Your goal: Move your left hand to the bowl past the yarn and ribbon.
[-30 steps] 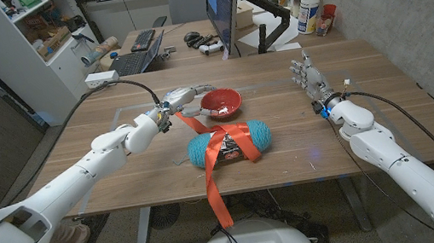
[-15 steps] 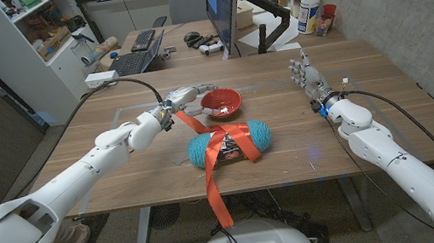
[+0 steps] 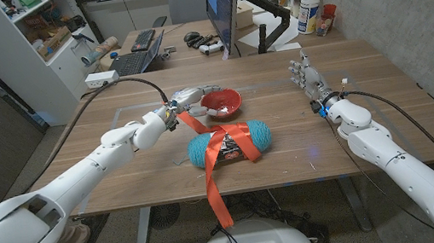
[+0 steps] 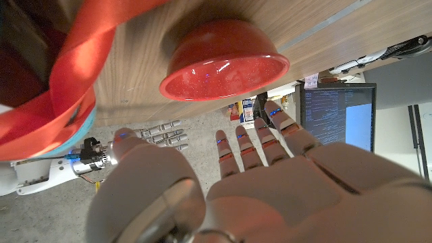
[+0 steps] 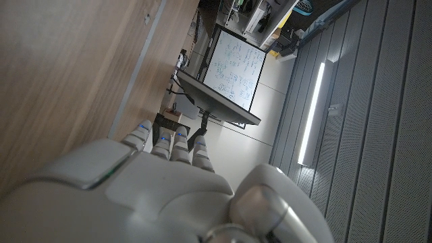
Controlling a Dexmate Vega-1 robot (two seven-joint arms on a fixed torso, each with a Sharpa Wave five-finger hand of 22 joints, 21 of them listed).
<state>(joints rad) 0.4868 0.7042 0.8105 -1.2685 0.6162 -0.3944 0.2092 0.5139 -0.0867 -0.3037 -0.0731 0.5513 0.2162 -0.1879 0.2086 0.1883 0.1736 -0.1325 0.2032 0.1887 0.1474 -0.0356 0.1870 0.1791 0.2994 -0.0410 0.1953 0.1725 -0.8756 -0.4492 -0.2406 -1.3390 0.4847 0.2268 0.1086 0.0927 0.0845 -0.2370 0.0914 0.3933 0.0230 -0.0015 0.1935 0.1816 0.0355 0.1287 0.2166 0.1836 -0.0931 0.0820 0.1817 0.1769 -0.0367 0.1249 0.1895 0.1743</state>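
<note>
**Left robot hand almost at the bowl**

Head view: the left robot hand (image 3: 185,98) reaches over the wooden surface (image 3: 389,121), fingers extended and holding nothing, its tips just beside the red bowl (image 3: 221,102). The blue yarn (image 3: 229,145) and orange ribbon (image 3: 211,170) lie nearer, apparently cleared.

Left wrist view: the fingers (image 4: 270,138) are spread, a gap remaining before the bowl; only the final approach seems left.

Right wrist view: the right robot hand (image 5: 158,185) waits, released, fingers extended.
</note>
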